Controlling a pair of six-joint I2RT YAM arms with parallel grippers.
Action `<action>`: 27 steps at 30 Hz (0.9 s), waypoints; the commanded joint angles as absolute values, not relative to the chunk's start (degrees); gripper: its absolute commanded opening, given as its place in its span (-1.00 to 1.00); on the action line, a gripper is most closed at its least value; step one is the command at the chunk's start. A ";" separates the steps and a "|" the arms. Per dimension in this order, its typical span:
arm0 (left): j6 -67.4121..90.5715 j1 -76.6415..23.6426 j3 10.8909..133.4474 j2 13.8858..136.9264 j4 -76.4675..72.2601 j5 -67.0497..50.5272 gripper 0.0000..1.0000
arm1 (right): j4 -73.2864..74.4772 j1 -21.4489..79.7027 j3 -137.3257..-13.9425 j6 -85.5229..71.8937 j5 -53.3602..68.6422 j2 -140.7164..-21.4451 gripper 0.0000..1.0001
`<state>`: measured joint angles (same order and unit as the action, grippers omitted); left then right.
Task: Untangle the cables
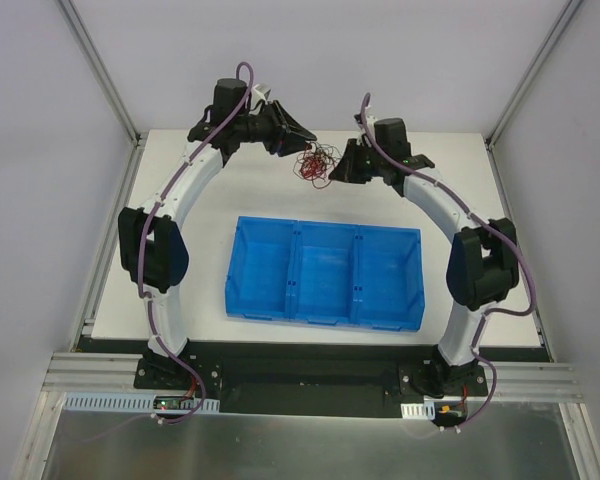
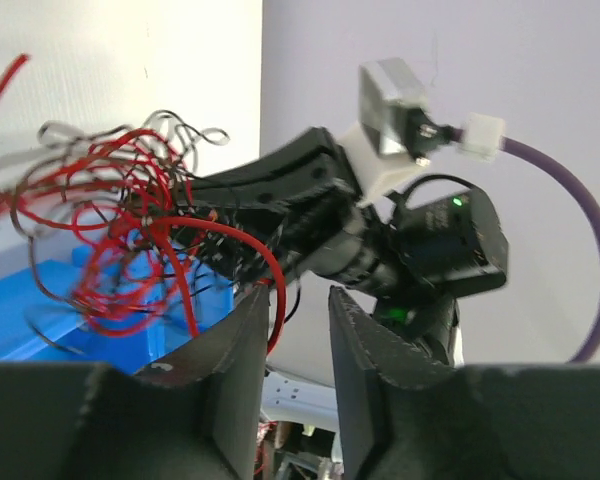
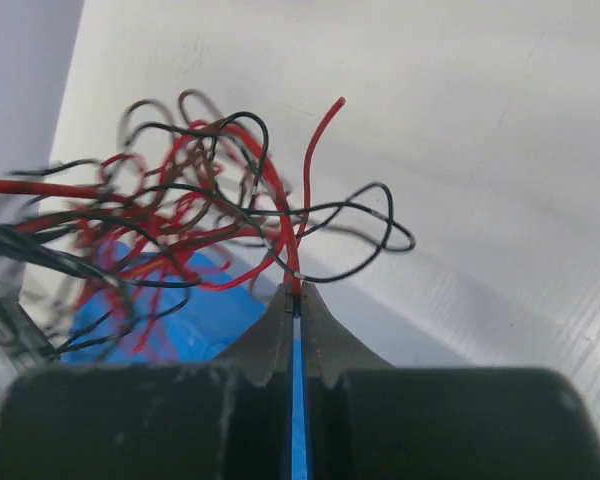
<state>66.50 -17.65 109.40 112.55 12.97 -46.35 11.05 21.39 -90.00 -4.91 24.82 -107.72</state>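
Two arms flank the cables [image 1: 317, 163] — tangle sits between them, beyond the tray [image 1: 325, 322].
My right gripper [image 3: 296, 292] is clamped on one red strand [image 3: 302, 240], with the bundle spreading toward the left gripper [image 2: 298, 300], jaws apart — a strand maybe brushes one finger.

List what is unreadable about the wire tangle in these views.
Top view: tangle of thin red and black wires, strands too small to trace.
Left wrist view: the tangle is blurred and partly cut off by the left edge.
Right wrist view: red wire, lower end hidden inside the shut right gripper.
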 commanded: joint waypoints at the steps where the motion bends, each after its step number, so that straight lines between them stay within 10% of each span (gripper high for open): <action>1: 63.55 -17.93 107.06 109.07 11.95 -46.50 -0.35 | 11.42 20.83 -90.61 -9.67 26.19 -99.41 -1.00; 13: 58.27 -17.93 102.84 108.11 11.95 -45.44 -0.23 | 13.80 17.58 -91.58 -13.18 29.09 -97.56 -1.00; 19: 52.14 -18.02 103.35 109.77 16.06 -42.99 -0.84 | 15.11 17.05 -95.00 -13.62 28.30 -97.56 -1.00; 23: 44.40 -18.28 106.61 110.30 20.83 -39.20 -0.10 | 16.78 17.05 -97.46 -12.92 28.12 -98.61 -1.00; 27: 38.94 -19.77 113.62 113.28 20.74 -41.22 0.08 | 19.07 16.96 -99.49 -13.01 29.53 -99.67 -1.00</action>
